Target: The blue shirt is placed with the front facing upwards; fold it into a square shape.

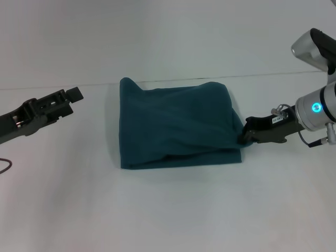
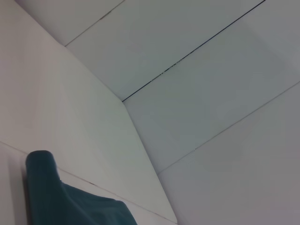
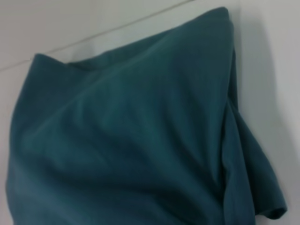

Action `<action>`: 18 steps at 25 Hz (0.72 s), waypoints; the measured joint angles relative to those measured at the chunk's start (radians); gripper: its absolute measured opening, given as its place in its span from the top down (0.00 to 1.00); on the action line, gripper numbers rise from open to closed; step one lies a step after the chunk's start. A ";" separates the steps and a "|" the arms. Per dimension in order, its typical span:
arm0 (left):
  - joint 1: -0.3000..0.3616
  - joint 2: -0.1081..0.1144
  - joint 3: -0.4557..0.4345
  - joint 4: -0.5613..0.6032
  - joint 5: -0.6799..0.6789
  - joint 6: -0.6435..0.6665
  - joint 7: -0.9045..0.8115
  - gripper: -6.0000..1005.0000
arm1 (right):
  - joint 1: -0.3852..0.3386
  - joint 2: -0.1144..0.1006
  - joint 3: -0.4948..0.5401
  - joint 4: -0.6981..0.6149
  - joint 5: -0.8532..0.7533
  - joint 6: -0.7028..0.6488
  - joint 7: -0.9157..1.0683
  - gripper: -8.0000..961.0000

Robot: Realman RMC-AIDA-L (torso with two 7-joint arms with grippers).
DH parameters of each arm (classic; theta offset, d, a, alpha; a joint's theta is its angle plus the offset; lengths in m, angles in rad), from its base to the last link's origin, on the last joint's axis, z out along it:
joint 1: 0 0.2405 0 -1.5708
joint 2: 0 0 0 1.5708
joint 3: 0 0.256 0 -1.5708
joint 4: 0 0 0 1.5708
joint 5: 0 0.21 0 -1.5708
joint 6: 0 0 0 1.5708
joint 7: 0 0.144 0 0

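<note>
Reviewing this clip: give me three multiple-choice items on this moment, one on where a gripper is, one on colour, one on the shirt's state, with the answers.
1. Where is the right gripper?
A. At the right edge of the blue shirt
B. Above the shirt's middle
C. Parked far off the table

2. What colour is the shirt's visible surface?
A. White
B. Plain dark teal-blue
C. Red stripes

3. What state is the shirt in?
A. Spread flat, sleeves out
B. Hanging in the air
C. Folded into a rough square, still wrinkled

Answers: 1 A, the head view shows its tip against the shirt's right edge, while the left gripper stays apart on the left. 2 B, no lettering shows. 3 C, a compact, creased block lies on the table.
</note>
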 joint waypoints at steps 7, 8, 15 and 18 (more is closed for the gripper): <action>0.001 0.000 0.000 0.000 0.000 -0.005 0.000 0.20 | -0.008 0.000 -0.002 0.000 -0.017 0.002 0.011 0.96; 0.001 0.000 0.000 0.000 0.000 -0.007 0.000 0.20 | -0.008 -0.001 -0.001 0.000 -0.017 0.001 0.012 0.96; 0.001 0.000 0.000 -0.013 0.000 -0.009 0.000 0.20 | -0.008 -0.005 0.000 0.000 -0.017 -0.013 0.012 0.96; 0.002 0.001 0.000 -0.013 0.000 -0.011 0.000 0.20 | -0.008 -0.009 0.005 -0.009 -0.016 -0.030 0.012 0.96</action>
